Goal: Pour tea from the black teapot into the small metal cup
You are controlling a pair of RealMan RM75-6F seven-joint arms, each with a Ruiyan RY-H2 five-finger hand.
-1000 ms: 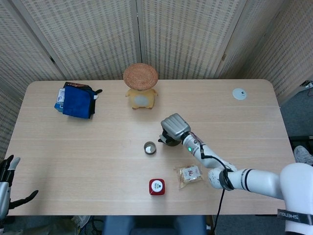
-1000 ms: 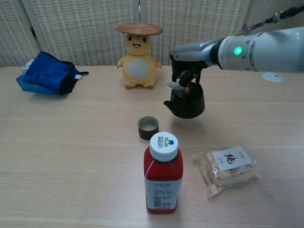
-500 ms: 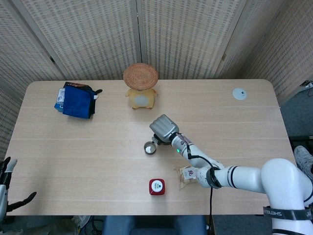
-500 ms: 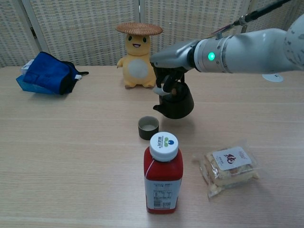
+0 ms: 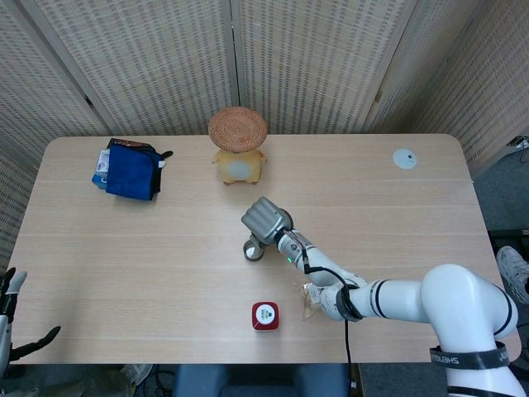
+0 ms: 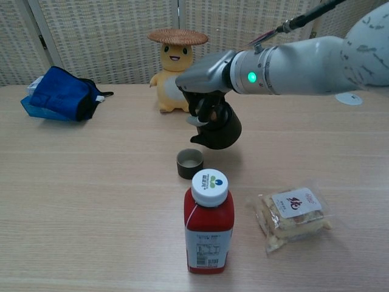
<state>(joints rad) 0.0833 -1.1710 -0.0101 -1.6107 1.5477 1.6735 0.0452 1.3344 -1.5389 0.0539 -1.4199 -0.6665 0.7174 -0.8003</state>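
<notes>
Gripping black teapot (image 6: pixel 219 129) by its top, right hand (image 6: pixel 200 79) holds it lifted off table (image 6: pixel 91 182), tilted, spout just above small metal cup (image 6: pixel 189 163). Left hand (image 5: pixel 8 318) at lower left table edge, fingers spread, holding nothing. Red bottle (image 6: pixel 208 222) near cup.

Right robot hand (image 6: pixel 203 85) clenched, raised

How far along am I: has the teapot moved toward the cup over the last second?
Yes. In the chest view the black teapot, held by the right hand, has shifted left toward the small metal cup and now hangs tilted just above and right of it.
</notes>
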